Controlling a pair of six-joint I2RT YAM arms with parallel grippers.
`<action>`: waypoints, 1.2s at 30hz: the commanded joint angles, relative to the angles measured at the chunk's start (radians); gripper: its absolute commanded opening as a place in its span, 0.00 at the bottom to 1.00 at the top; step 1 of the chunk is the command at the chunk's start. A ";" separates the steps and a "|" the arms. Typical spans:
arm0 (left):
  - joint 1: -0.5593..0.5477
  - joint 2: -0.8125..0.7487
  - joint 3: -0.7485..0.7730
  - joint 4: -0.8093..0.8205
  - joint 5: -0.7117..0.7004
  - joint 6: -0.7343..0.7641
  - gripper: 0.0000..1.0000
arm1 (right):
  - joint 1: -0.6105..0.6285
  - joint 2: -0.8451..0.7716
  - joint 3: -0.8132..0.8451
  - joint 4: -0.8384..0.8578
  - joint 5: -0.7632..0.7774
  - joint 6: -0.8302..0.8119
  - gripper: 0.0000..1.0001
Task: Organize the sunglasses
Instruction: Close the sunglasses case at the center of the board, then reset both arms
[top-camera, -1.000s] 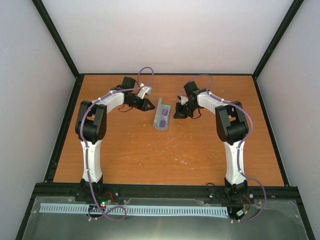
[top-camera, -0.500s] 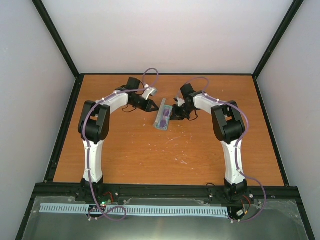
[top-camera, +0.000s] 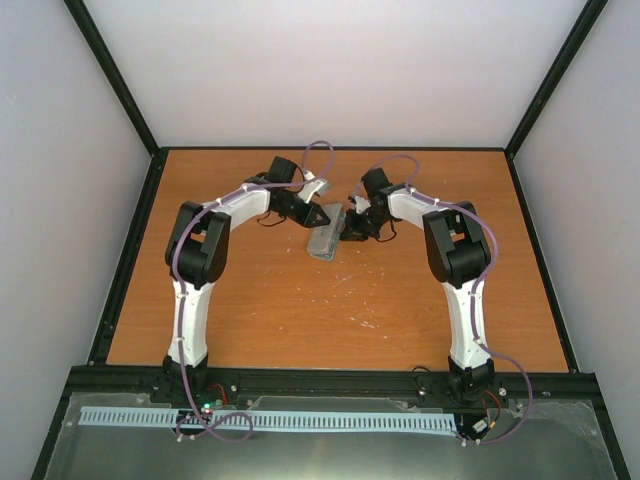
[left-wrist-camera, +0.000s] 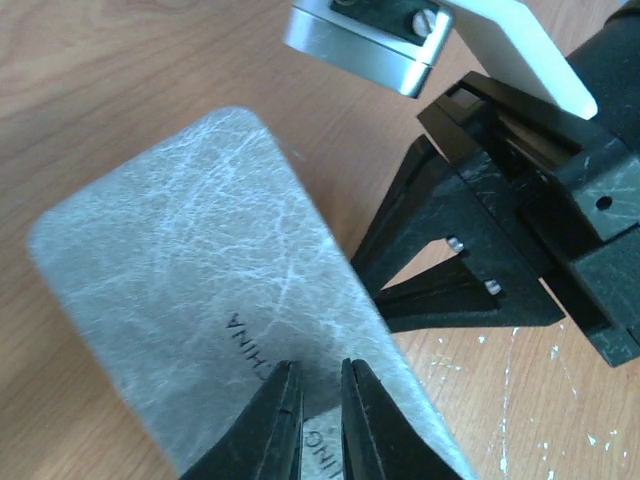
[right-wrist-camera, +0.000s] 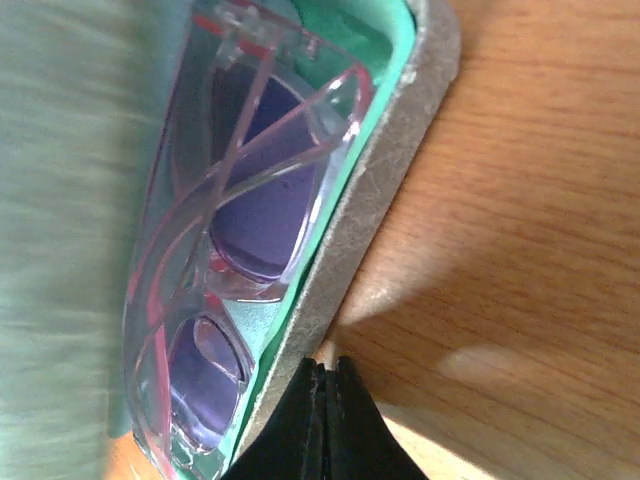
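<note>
Most is done: sunglasses (right-wrist-camera: 235, 215) lie in the case (left-wrist-camera: 210, 300), lid nearly down; left claw (left-wrist-camera: 320, 415) slightly parted, right claw (right-wrist-camera: 322, 420) shut, both empty.

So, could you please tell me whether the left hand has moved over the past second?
Yes. In the top view the left hand has shifted right across the table, closing on the grey case, whose lid now hides the teal lining.
</note>
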 joint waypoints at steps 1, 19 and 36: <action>-0.053 0.049 0.022 -0.018 0.010 -0.002 0.14 | 0.018 -0.027 -0.037 0.059 -0.027 -0.017 0.03; 0.030 -0.223 0.085 -0.064 -0.183 -0.017 1.00 | -0.066 -0.433 -0.238 -0.071 0.222 -0.027 0.54; 0.347 -0.703 -0.465 -0.184 -0.532 0.134 0.99 | -0.251 -0.683 -0.362 -0.288 0.437 -0.045 0.79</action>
